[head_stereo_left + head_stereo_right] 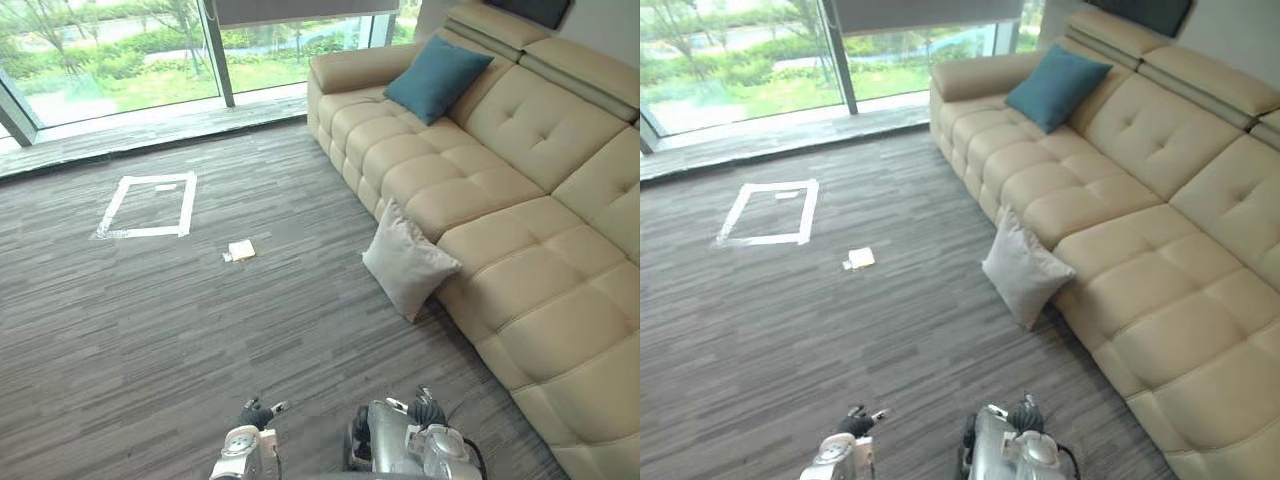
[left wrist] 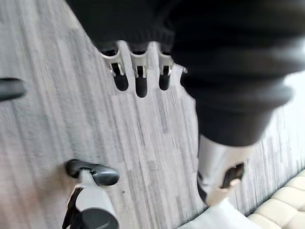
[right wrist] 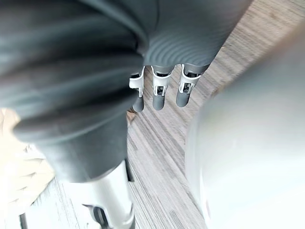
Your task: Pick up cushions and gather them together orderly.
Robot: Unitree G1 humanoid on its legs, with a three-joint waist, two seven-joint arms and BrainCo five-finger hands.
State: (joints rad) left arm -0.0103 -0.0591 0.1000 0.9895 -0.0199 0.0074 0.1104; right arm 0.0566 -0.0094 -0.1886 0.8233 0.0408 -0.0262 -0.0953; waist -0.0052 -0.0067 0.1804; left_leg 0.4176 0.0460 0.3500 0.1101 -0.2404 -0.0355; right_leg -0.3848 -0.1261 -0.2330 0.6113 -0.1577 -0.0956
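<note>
A light grey cushion (image 1: 408, 258) stands on the carpet, leaning against the front of the beige sofa (image 1: 520, 200). At the sofa's far end a teal cushion (image 1: 437, 76) rests tilted against the backrest. Both of my hands are held low in front of me, well short of either cushion. In its wrist view my left hand (image 2: 138, 83) has straight, relaxed fingers over bare carpet and holds nothing. The right hand (image 3: 158, 98) looks the same, with its fingers hanging loose and empty.
A rectangle of white tape (image 1: 150, 205) is marked on the grey carpet at the left. A small beige object (image 1: 241, 250) lies on the floor between the tape and the sofa. A glass window wall (image 1: 120, 60) runs along the far side.
</note>
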